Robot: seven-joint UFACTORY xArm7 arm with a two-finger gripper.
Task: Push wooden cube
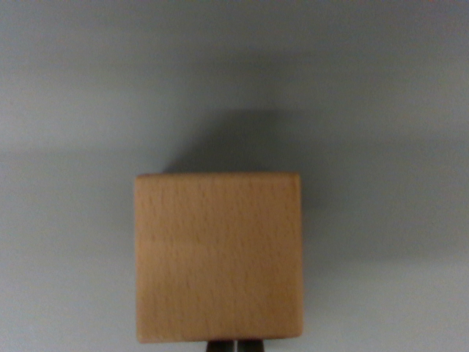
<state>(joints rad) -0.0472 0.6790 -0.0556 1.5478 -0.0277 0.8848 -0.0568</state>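
Only the very tips of the hand show, as two small dark pieces at the bottom edge of the wrist view, just under the lower side of the cube. They stand close together with a thin gap between them, so the hand looks pressed together with nothing held. This fits the task: to push a thing, a narrow joined tip works like one blunt finger, and no grip is needed.

The tips sit at the middle of the cube's near side. I cannot tell if they already touch the wood or stay just apart from it, because so little of them is in view. A contact at the middle is a good choice, I think, since a push there sends the cube straight, while a push near a corner would turn it.

The cube lies flat on the pale grey counter, in the lower middle of the view, with its sides square to the picture. Its wood is light with fine grain.

Beyond the cube's far side a soft shadow falls on the counter. Around it the surface is bare in this view, so the way forward looks free for the push.
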